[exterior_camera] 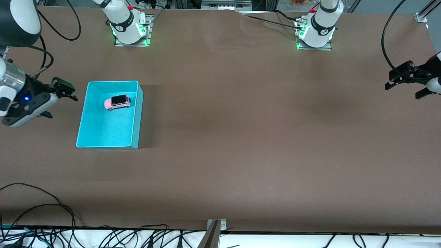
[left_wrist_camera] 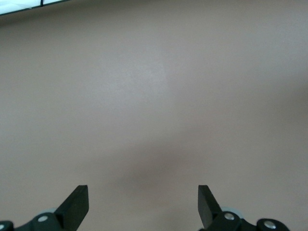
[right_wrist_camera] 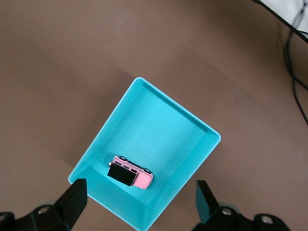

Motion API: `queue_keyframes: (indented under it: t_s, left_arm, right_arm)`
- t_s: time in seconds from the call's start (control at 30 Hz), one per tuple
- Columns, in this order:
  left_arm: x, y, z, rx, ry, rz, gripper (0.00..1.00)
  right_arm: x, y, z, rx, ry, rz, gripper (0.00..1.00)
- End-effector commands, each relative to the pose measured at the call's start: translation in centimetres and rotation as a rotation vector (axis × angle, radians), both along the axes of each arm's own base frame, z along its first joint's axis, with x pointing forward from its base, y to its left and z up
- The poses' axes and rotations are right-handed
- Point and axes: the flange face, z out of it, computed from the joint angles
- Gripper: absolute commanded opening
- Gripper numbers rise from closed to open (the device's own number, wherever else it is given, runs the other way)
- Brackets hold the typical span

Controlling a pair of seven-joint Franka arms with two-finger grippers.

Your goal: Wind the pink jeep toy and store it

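The pink jeep toy (exterior_camera: 117, 102) with its black roof lies inside the cyan bin (exterior_camera: 136, 113), in the part of the bin farther from the front camera. The right wrist view shows the jeep (right_wrist_camera: 131, 173) in the bin (right_wrist_camera: 192, 159) too. My right gripper (exterior_camera: 58, 101) is open and empty, in the air beside the bin, off the table's right-arm end; its fingertips (right_wrist_camera: 75, 196) frame the bin from above. My left gripper (exterior_camera: 406, 88) is open and empty at the table's left-arm end, over bare table; its fingertips (left_wrist_camera: 79, 198) show nothing between them.
The brown table (exterior_camera: 241, 137) carries only the bin. Cables (exterior_camera: 51, 210) lie along the table edge nearest the front camera. The arm bases (exterior_camera: 129, 26) stand at the edge farthest from it.
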Motion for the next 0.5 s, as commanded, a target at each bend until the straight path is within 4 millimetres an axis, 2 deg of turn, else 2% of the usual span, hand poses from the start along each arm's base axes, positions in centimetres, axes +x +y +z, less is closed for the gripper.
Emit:
queue_keyframes:
  t_s: [0.0,0.1,0.17,0.3,0.47]
  left_arm:
    - [0.3,-0.2,0.7,-0.019,-0.014,-0.008,1.00]
    - [0.3,-0.2,0.6,-0.020,-0.014,-0.008,1.00]
    - [0.3,0.1,0.6,-0.020,-0.014,-0.005,1.00]
    - [0.2,0.3,0.5,-0.019,-0.011,0.000,1.00]
    - [0.3,0.2,0.5,-0.020,-0.011,-0.002,1.00]
  right_arm:
    - [0.1,-0.6,2.2,-0.003,0.015,-0.220,1.00]
    - [-0.3,-0.8,2.5,-0.015,0.050,-0.364,1.00]
    - [-0.6,-0.8,3.5,-0.020,0.055,-0.429,1.00]
    - [-0.7,-1.9,4.7,-0.026,0.043,-0.484,1.00]
    - [-0.8,-2.7,5.0,-0.039,0.036,-0.501,1.00]
